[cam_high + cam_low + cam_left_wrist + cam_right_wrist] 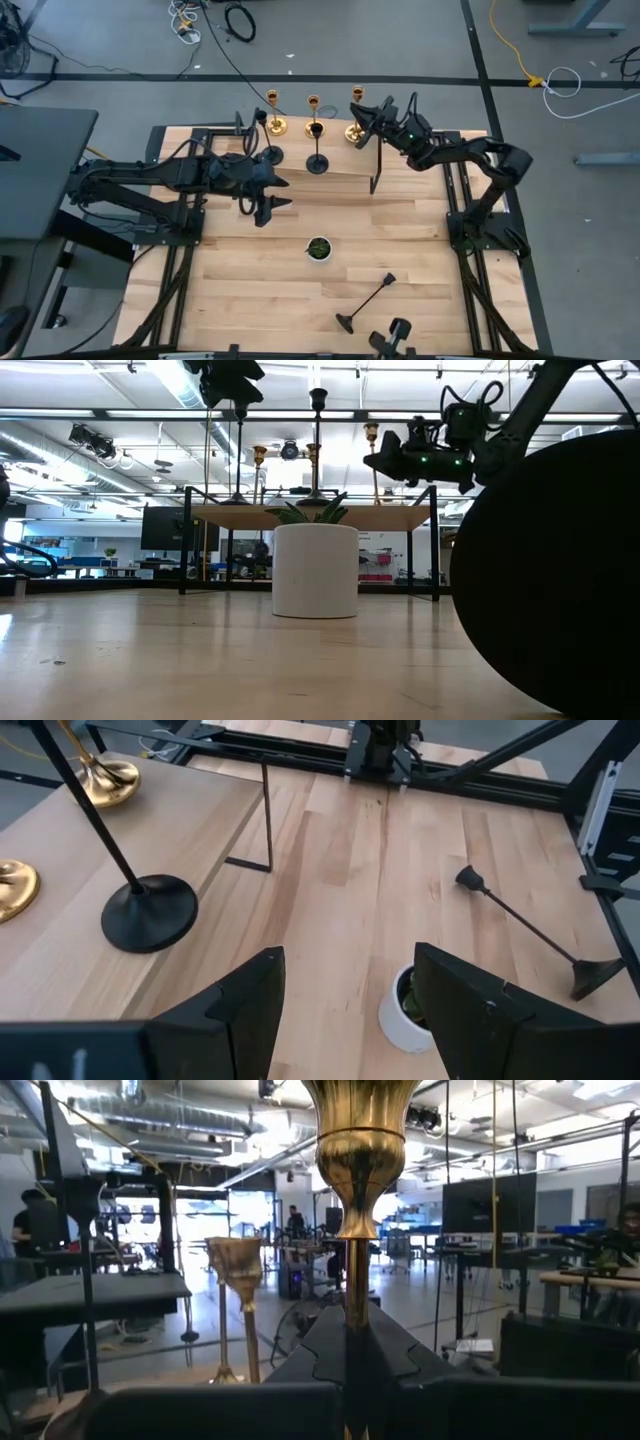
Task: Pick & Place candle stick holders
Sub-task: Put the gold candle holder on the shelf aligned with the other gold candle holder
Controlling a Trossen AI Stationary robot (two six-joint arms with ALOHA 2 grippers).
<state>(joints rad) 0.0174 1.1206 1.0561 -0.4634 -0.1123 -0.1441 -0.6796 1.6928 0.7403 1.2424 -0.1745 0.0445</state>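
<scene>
Three gold holders stand in a row on the far edge of a raised wooden shelf [300, 170]: left [275, 124], middle [313, 112] and right [355, 128]. Two black holders [271, 154] [317, 160] stand on their round bases just in front of them. A third black holder [365, 303] lies on its side on the table, near the front. My right gripper [366, 116] is shut on the right gold holder. My left gripper [278, 194] hovers open and empty over the table, just in front of the shelf and near the left black holder. My right gripper pinches the right gold holder's thin stem [355, 1315] between its two fingers, below the top cup [360, 1140]. The fingers come about level from the table's right side and lie across the stem. The holder stands upright. I cannot tell whether its base rests on the shelf.
A small white bowl with a green plant [318, 248] stands mid-table and also shows in the left wrist view [405, 1012]. The shelf has thin black legs [375, 172]. Black frame rails run along both table sides. There is bare wood between the bowl and the lying holder.
</scene>
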